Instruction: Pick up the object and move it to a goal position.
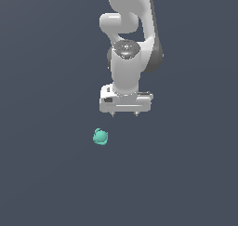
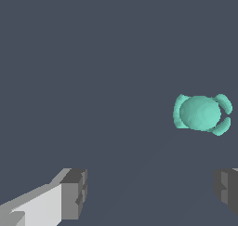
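Panda arm poised over its target, the pick not yet begun.

The white gripper (image 1: 124, 114) hangs with its jaws spread wide and nothing between them; in the wrist view both dark fingertips (image 2: 74, 192) stand well apart, with only bare floor between. The small teal object (image 1: 100, 137) lies on the surface (image 1: 42, 174) near the gripper, offset toward the exterior view's left and untouched. By this showing the whole job remains: lining up, closing on the object, lifting it and carrying it to a goal no marker reveals. The ground is a flat, featureless slate-blue plane; no walls, furniture or other items are visible.
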{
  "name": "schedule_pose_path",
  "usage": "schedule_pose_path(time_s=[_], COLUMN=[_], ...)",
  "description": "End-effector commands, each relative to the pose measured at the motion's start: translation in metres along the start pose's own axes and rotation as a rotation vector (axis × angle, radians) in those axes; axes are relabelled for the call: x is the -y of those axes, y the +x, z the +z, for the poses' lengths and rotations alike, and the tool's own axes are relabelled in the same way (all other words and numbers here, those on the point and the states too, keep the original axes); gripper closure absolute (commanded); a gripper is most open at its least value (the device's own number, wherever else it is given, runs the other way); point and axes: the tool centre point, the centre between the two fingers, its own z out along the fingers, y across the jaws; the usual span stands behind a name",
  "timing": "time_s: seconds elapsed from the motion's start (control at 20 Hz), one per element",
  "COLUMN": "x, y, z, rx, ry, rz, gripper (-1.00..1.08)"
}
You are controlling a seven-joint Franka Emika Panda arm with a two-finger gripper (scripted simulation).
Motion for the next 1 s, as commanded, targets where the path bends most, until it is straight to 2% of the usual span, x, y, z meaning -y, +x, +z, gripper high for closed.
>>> schedule_pose_path(time_s=[0.0,0.45,0.7,0.95], x=[0.0,0.003,0.002,-0.013], y=[0.0,0.014,0.014,0.02], z=[0.0,-0.029,-0.027,-0.014], rx=[0.0,-0.053,-0.051,-0.043], ry=[0.0,-0.012,-0.012,-0.012], rz=[0.0,-0.018,-0.016,0.0], gripper=[-0.92,-0.92,-0.92,-0.92])
